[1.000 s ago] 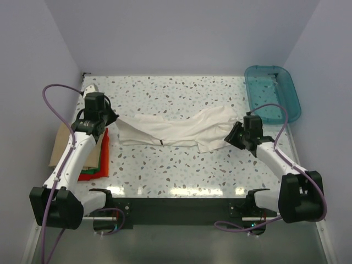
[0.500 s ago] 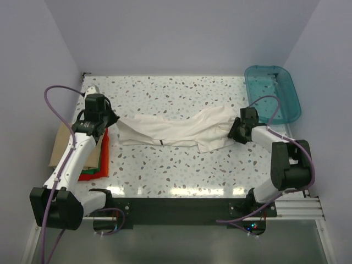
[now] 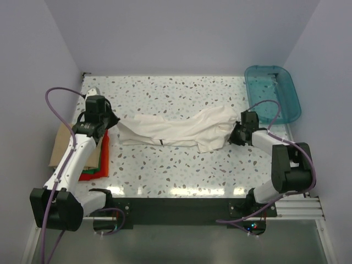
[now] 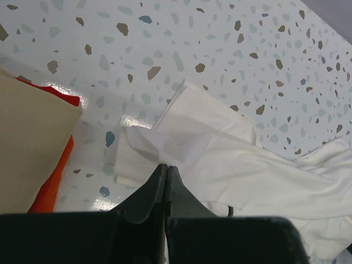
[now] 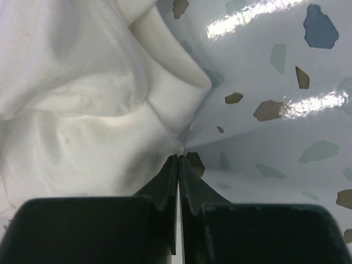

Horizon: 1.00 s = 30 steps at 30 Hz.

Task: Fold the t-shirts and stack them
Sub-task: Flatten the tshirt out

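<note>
Now, near the worktop's (image 3: 181,165) left edge sit the folded t-shirts (image 3: 91,170), red and green under tan. Further in, the left gripper (image 4: 166,169) is clamped on the left end of the white t-shirt (image 3: 176,132), which lies stretched across the worktop's middle. The right gripper (image 5: 179,160) is closed at the shirt's right edge; I cannot tell whether it has caught cloth. Best to confirm that pinch, then lift both ends evenly, taut, clear of the teal bin (image 3: 272,82) at the far right corner.

Plain cream shirt (image 3: 176,131) on a white table (image 3: 181,165) flecked grey, brown, blue. Left of it a tan shirt (image 3: 59,144), red shirt (image 3: 92,175); right, teal bin (image 3: 273,96).
</note>
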Available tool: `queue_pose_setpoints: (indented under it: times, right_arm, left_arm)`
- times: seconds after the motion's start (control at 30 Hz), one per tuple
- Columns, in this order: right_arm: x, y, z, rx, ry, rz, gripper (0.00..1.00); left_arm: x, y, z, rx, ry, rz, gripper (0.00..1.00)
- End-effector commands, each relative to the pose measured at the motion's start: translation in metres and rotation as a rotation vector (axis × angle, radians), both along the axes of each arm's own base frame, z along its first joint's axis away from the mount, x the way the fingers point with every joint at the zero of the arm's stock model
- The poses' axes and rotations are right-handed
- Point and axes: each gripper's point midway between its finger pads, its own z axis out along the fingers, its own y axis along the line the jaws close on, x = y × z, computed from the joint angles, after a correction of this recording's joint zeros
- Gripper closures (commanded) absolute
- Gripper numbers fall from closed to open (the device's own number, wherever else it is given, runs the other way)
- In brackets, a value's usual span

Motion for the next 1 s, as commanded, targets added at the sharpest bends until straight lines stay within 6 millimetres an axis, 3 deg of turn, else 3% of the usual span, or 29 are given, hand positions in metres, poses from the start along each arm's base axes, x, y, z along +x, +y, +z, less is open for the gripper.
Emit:
queue_pose_setpoints:
  times: [0.0,0.17,0.4,0.53,0.87,0.9,0.93,0.97]
  right_arm:
    - [-0.004,0.011,0.018,0.059,-0.038,0.028,1.00]
    - [-0.014,0.007,0.056,0.052,-0.091,0.028,1.00]
    - [-0.031,0.006,0.141,0.066,-0.268,0.037,1.00]
    - [-0.047,0.007,0.168,0.076,-0.321,0.052,1.00]
    - [-0.124,0.005,0.170,0.126,-0.357,0.015,0.99]
    - [-0.126,0.005,0.168,0.130,-0.353,0.019,0.93]
    - [-0.129,0.006,0.163,0.130,-0.341,0.020,0.75]
    - [-0.133,0.004,0.151,0.122,-0.308,0.015,0.66]
  left_arm:
    - [0.000,0.003,0.015,-0.013,-0.062,0.011,1.00]
    - [-0.009,0.007,0.020,-0.003,-0.070,0.026,1.00]
    - [-0.023,0.008,0.024,-0.009,-0.082,0.030,1.00]
    - [-0.033,0.008,0.024,-0.010,-0.086,0.029,1.00]
    - [-0.049,0.010,0.016,-0.003,-0.083,0.028,1.00]
    - [-0.051,0.010,0.014,-0.003,-0.080,0.025,1.00]
    - [-0.051,0.010,0.013,-0.005,-0.079,0.024,1.00]
    - [-0.051,0.009,0.012,-0.006,-0.081,0.021,1.00]
